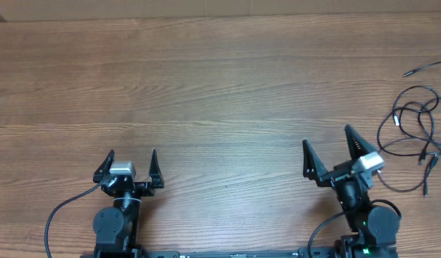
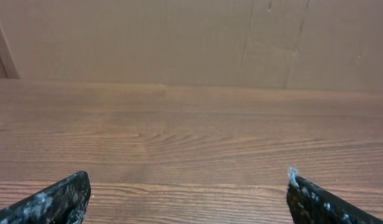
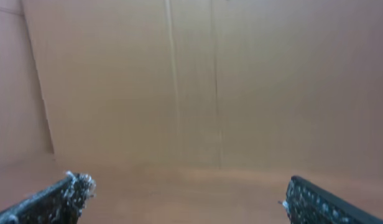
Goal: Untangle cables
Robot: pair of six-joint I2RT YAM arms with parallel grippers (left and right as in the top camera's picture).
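Note:
The cables (image 1: 415, 129) are thin black cords in loose tangled loops at the far right of the wooden table, with small plug ends; one loose end (image 1: 421, 69) trails toward the right edge. My right gripper (image 1: 326, 142) is open and empty, a little left of the cables and tilted up. My left gripper (image 1: 132, 155) is open and empty at the front left, far from them. The left wrist view shows its fingers (image 2: 188, 186) wide apart over bare wood. The right wrist view shows its fingers (image 3: 185, 186) wide apart, facing a cardboard wall. The cables are out of both wrist views.
A cardboard wall (image 3: 191, 81) stands along the table's back edge (image 1: 220, 16). Thicker black robot wires (image 1: 63, 211) run beside the arm bases at the front edge.

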